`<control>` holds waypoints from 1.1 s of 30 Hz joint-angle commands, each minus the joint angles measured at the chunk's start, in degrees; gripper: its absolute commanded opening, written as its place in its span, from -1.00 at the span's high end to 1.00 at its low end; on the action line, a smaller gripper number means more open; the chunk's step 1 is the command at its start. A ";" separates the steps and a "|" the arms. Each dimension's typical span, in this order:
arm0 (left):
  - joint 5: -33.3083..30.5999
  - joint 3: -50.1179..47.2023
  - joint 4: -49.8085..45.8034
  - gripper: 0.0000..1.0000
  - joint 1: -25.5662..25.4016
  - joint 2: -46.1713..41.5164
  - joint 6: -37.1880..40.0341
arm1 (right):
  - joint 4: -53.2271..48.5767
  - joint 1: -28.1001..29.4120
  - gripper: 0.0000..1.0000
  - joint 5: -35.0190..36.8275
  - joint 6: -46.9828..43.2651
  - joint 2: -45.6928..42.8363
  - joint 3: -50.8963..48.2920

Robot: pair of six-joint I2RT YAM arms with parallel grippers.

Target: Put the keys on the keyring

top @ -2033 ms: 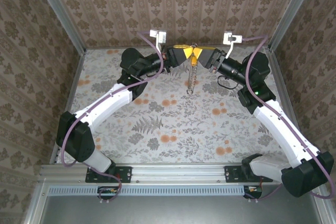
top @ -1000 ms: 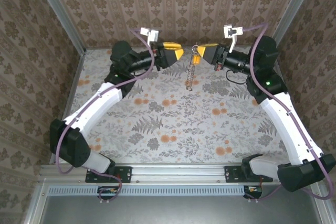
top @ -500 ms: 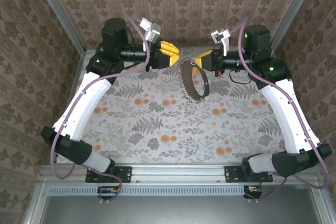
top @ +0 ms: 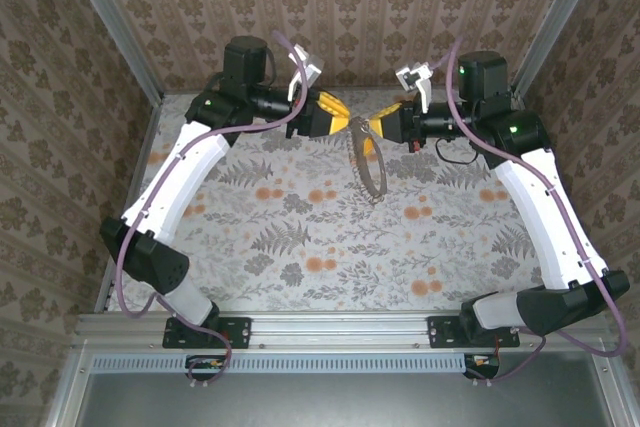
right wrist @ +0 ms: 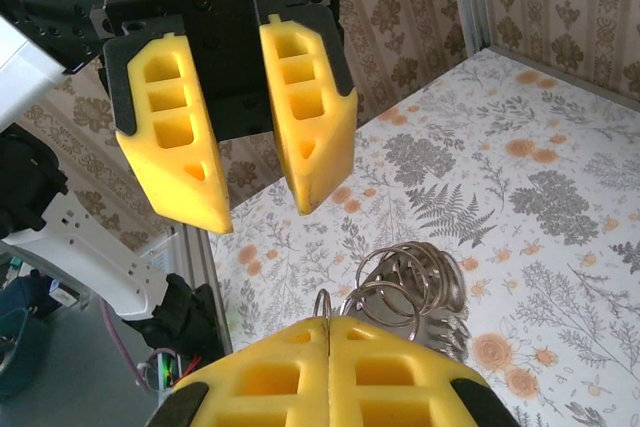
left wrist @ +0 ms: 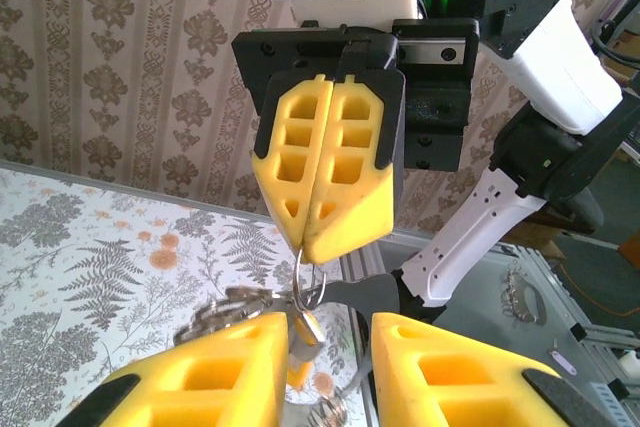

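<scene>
Keyring [right wrist: 408, 282]: dangling in mid-air over the flowered bench [top: 300, 237], clear of it, hanging by its small top loop. Pinching that loop between the right fingers [left wrist: 318, 227], clenched flat together at the tips. Holding the left fingers [top: 338, 119] parted just opposite, nearly tip to tip with the right pair, grasping nothing visible. Hanging just below and between the two sets of fingertips, top loop poking toward the gap in the left pair. Looking like the middle stretch: lifting and presenting done, threading seemingly not. No telling about a key already on the ring: too small and blurred to call. Remaining, by the look of it: working the key onto that loop.
</scene>
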 commanded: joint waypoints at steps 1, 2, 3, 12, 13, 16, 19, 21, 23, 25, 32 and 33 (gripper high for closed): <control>2.30 1.99 0.26 0.43 -0.87 0.98 0.81 | 1.09 0.69 1.00 -1.78 -0.97 0.12 0.85; 2.26 2.14 0.22 0.43 -1.07 1.24 0.80 | 1.10 0.84 1.00 -1.78 -0.97 0.19 0.81; 2.38 2.45 0.21 0.42 -1.33 1.49 0.80 | 1.19 0.98 1.00 -1.74 -0.97 0.21 0.84; 2.39 3.29 -0.05 0.40 -2.74 3.27 0.67 | 1.60 2.03 1.00 -1.34 -0.83 0.21 0.67; 2.39 3.43 -0.03 0.39 -2.81 3.36 0.65 | 1.70 2.10 1.00 -1.32 -0.79 0.21 0.63; 2.32 3.50 -0.02 0.38 -3.20 3.62 0.65 | 1.99 2.18 1.00 -1.16 -0.66 0.18 0.47; 2.48 3.53 0.02 0.39 -3.46 3.80 0.65 | 2.12 2.35 1.00 -0.93 -0.66 0.35 0.43; 2.59 3.54 -0.03 0.42 -3.49 3.89 0.78 | 2.27 2.42 1.00 -0.68 -0.53 0.38 0.20; 2.65 3.49 -0.05 0.48 -3.73 3.98 0.75 | 2.42 2.43 1.00 -0.64 -0.45 0.38 0.17; 2.95 3.47 -0.22 0.54 -3.91 4.07 0.84 | 2.51 2.47 1.00 -0.57 -0.44 0.38 0.15; 3.44 3.04 -1.78 0.55 -4.12 3.85 2.40 | 2.61 2.54 1.00 0.67 -0.35 0.21 0.01; 3.51 2.87 -2.06 0.55 -4.16 3.68 2.63 | 2.68 2.51 1.00 0.92 -0.35 0.21 -0.10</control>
